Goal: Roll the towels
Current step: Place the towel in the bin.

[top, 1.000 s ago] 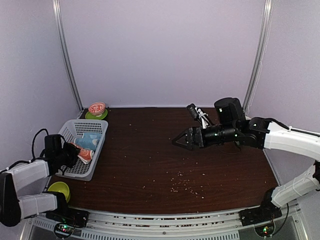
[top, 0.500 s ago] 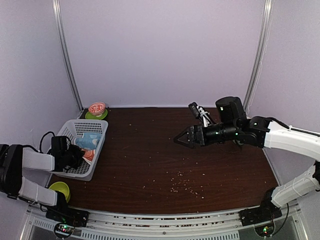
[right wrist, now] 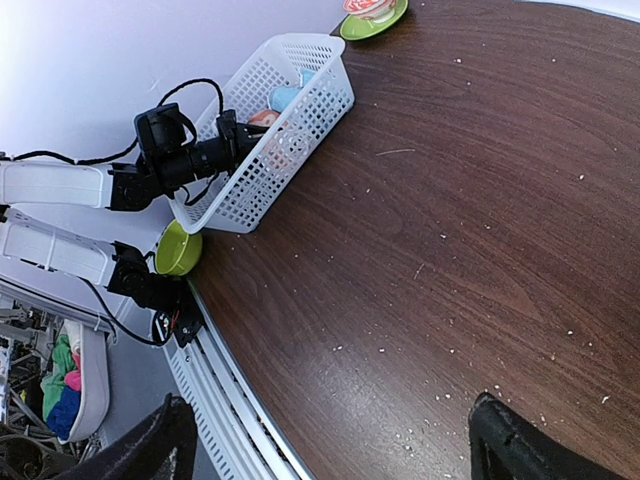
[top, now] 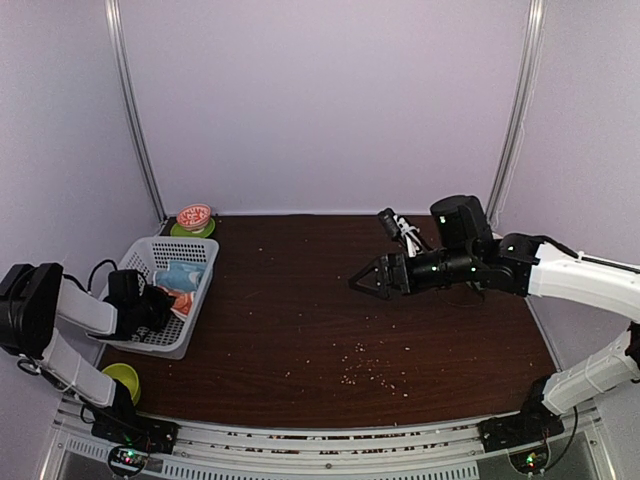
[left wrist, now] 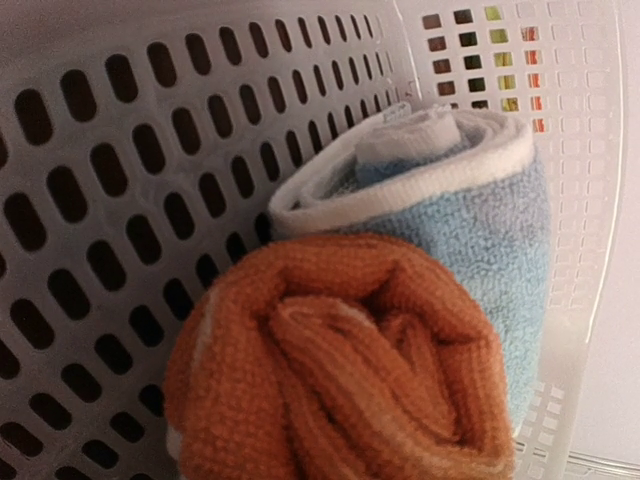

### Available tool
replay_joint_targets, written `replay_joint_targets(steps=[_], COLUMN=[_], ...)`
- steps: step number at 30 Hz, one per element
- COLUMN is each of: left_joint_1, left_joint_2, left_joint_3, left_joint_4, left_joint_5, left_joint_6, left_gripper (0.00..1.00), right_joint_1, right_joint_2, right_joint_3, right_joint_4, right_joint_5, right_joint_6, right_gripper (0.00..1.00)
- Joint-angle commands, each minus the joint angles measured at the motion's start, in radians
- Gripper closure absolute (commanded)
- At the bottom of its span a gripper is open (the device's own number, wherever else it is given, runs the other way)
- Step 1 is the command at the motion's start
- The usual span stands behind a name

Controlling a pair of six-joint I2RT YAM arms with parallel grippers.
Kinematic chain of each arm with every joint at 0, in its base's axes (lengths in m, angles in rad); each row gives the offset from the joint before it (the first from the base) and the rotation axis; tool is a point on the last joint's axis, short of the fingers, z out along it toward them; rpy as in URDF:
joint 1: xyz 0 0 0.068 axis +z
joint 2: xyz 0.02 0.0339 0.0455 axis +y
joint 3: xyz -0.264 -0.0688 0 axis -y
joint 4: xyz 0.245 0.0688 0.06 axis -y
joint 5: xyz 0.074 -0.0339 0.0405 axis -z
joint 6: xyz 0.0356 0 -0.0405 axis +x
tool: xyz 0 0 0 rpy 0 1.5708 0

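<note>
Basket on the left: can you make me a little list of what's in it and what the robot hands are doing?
Basket: white, holes in its walls, left side of table
Inside: blue towel and orange towel, both rolled, touching
Left hand: inside the basket by the orange towel; grip hidden
Right hand: open, empty, above table middle
Table: brown, scattered crumbs

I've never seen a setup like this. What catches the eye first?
Two rolled towels, an orange roll lying against a light blue roll, sit in a white basket at the left edge of the dark table, where the left gripper reaches in. Farther right, the right gripper hangs over the table with its jaws wide open.
</note>
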Motion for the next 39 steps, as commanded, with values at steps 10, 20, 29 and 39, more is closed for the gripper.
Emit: replay_joint_targets(steps=[10, 20, 29, 39], left_joint_1=[-0.008, -0.008, -0.008, -0.011], left_joint_2=[-0.059, -0.191, -0.378, -0.571], left_joint_3=[0.035, 0.039, 0.076, 0.165], left_joint_4=[-0.201, -0.409, -0.662, -0.876], left_joint_5=[-0.012, -0.025, -0.06, -0.076], left_joint_6=[0.072, 0.109, 0.185, 0.237], left_gripper=[0.52, 0.36, 0.14, 0.19], right_joint_1=[-0.005, -0.005, -0.005, -0.006], right_joint_2=[-0.025, -0.004, 0.008, 0.02], right_joint_3=[0.002, 0.016, 0.021, 0.028], right_joint_4=[-0.017, -0.01, -0.005, -0.002], right_joint_5=[0.03, 0.016, -0.001, -0.008], right_joint_6=[-0.008, -0.012, -0.017, -0.027], right_gripper=[0.06, 0.06, 0.06, 0.06])
